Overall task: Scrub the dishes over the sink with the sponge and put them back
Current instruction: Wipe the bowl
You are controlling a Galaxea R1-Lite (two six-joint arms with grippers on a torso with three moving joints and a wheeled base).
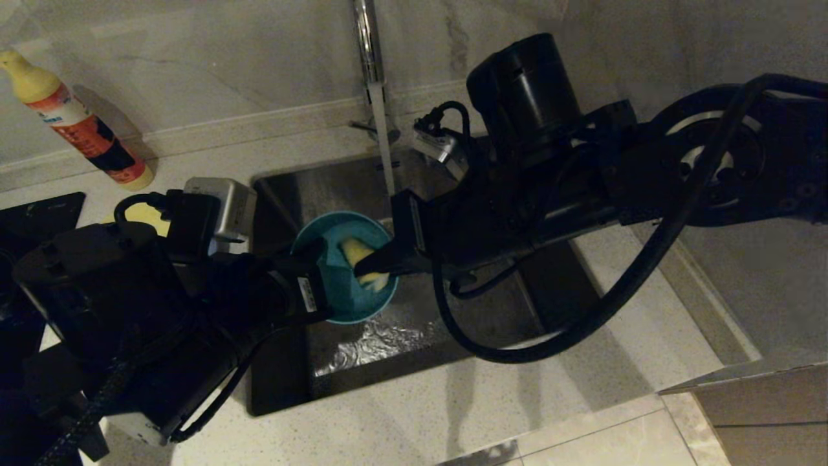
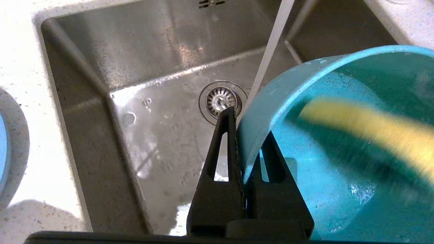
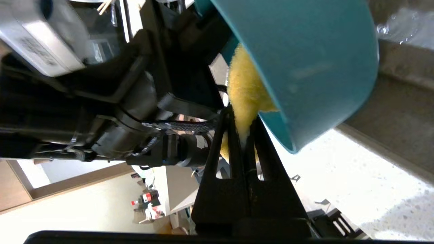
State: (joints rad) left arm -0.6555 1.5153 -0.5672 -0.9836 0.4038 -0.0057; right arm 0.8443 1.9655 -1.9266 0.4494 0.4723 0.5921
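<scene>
Left end effector (image 1: pixel 309 268) clamped on the teal-blue bowl (image 1: pixel 346 268) rim over the sink (image 1: pixel 414 336), bowl tipped toward the right end effector (image 1: pixel 372 262), which pinched the sponge (image 1: pixel 363 259) inside it, sponge's long axis running across its fingers.

A: What blocks the sink (image 1: pixel 414 336)?
B: The teal-blue bowl (image 1: pixel 346 294) at its centre, both arms meeting there from nine and two o'clock; the tap (image 1: pixel 378 97) stands at twelve.
A: Free room?
B: Open basin toward six o'clock.
</scene>
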